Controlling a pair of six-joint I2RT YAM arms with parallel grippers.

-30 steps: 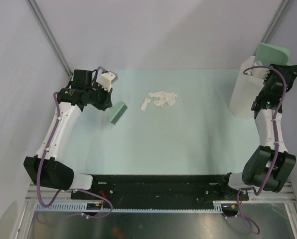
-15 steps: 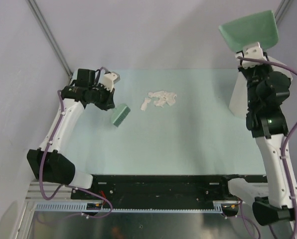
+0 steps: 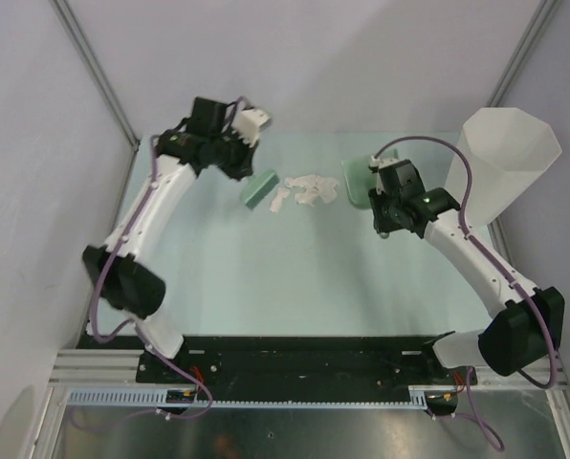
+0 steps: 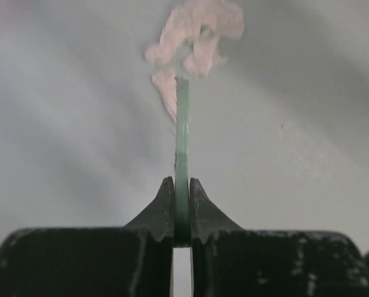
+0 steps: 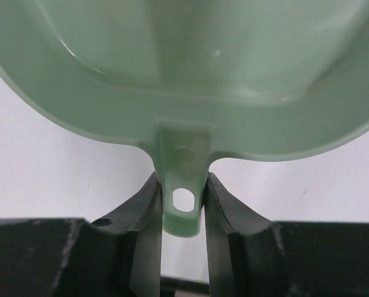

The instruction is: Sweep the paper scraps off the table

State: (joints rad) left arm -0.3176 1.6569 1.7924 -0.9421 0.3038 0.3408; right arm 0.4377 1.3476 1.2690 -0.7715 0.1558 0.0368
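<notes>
Gripping a green brush (image 3: 259, 188), left fingers (image 4: 167, 197) closed on it, right fingers (image 5: 148, 201) clamped on handle of green dustpan (image 5: 184, 74), paper scraps (image 3: 306, 188) between them near far edge of the desk (image 3: 295, 277).

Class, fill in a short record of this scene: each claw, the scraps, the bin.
left claw: shut on green brush
right claw: shut on green dustpan, by its handle
paper scraps: clustered on table, between brush and dustpan
bin: white, at table's right side
</notes>
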